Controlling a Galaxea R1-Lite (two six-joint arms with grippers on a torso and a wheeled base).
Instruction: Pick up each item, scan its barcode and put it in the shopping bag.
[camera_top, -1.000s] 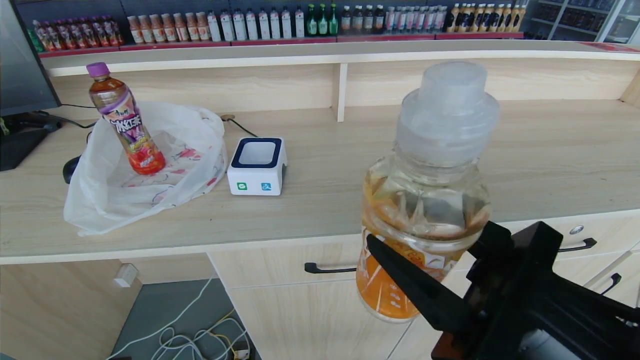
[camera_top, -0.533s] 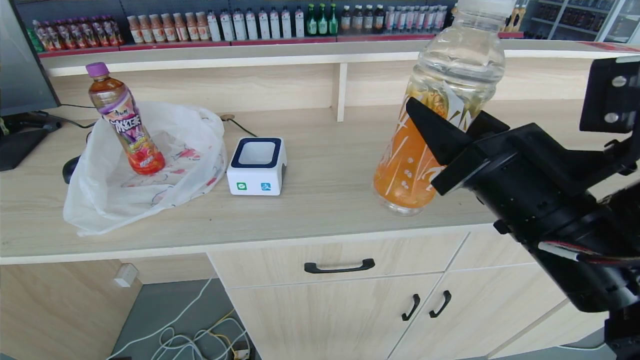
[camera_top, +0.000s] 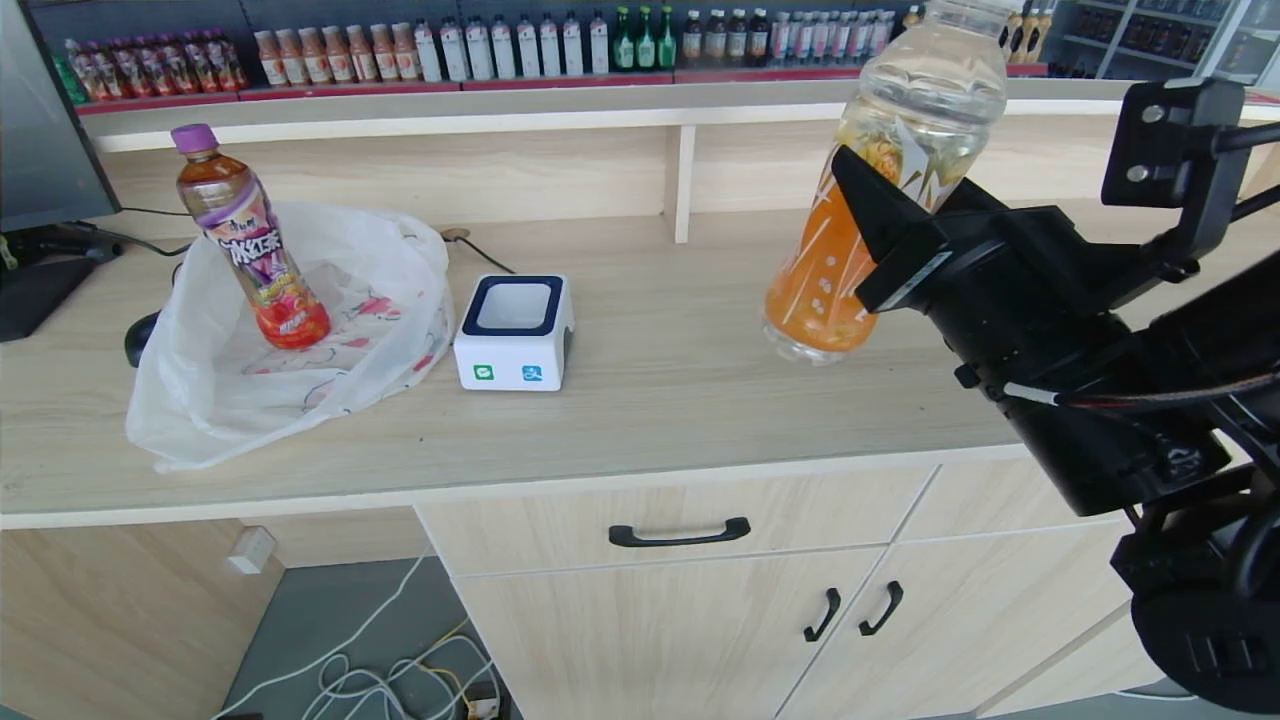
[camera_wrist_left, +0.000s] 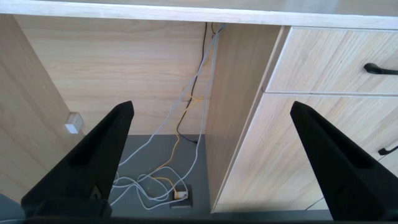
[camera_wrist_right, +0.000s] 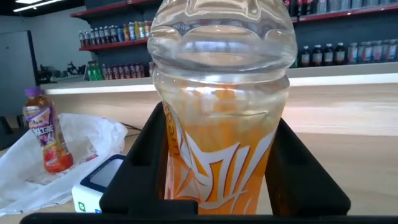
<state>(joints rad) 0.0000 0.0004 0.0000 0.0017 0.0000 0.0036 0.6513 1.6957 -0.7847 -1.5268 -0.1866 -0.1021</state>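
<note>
- Right claw (camera_wrist_right: 221, 177) clamped round the middle of a clear bottle (camera_top: 825, 290): orange drink, orange-and-white label, tilted, held over the counter (camera_top: 650, 420).
- Scanner (camera_top: 515, 335) well to its left.
- Bag (camera_top: 200, 400) beyond, holding a purple-capped drink (camera_top: 250, 250).
- Left claw (camera_wrist_left: 211, 155) spread apart, empty.

The bag (camera_top: 300, 390) lies on the left part of the counter (camera_top: 680, 420), and a tea bottle (camera_top: 252, 245) stands in it. The scanner (camera_top: 515, 335) sits just right of the bag. Well right of the scanner, my right gripper (camera_wrist_right: 221, 124) holds a juice bottle (camera_top: 830, 290) upright over the counter, clamped from both sides. A shelf (camera_top: 560, 50) of bottles runs behind the counter. My left gripper (camera_wrist_left: 211, 106) hangs below the counter's front edge, before the cabinet (camera_wrist_left: 311, 124), over cables (camera_wrist_left: 168, 174) on the floor.
</note>
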